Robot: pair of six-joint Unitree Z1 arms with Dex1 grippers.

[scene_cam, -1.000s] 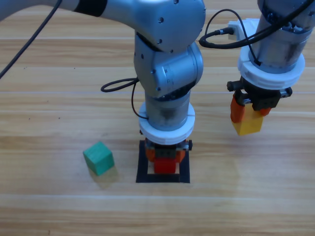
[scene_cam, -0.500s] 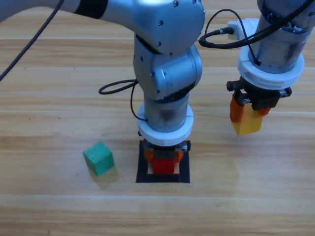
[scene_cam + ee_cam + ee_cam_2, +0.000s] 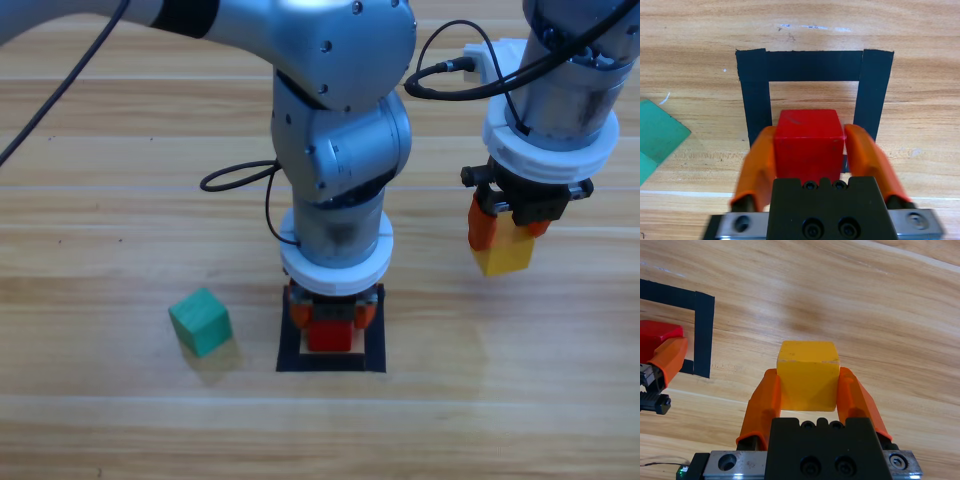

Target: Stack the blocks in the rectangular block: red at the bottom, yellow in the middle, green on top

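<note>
The left gripper (image 3: 810, 150) stands over the flat rectangular outline of black tape (image 3: 375, 345) on the wooden surface (image 3: 120, 200), its orange jaws just opening on two opposite sides of the small matte red cube (image 3: 809, 142). In the left wrist view the red cube sits within the tape outline (image 3: 752, 100), near the side closest to the gripper, with bare wood showing in the hollow centre beyond it. From the high view the red cube (image 3: 329, 335) shows just below the arm's wrist, inside the outline; whether it rests on the surface or hangs just above it cannot be told.

The right gripper (image 3: 809, 390) is held above the surface, to the right of the outline and well apart from it, its jaws clamped on the small matte yellow cube (image 3: 808, 375). In the high view the yellow cube (image 3: 505, 255) juts out below the gripper (image 3: 503, 240).

The small matte teal-green cube (image 3: 201, 321) lies free on the surface to the left of the tape outline, near it but not touching, turned at a slight angle to the outline's edges. Its corner (image 3: 657, 137) shows at the left edge of the left wrist view.
</note>
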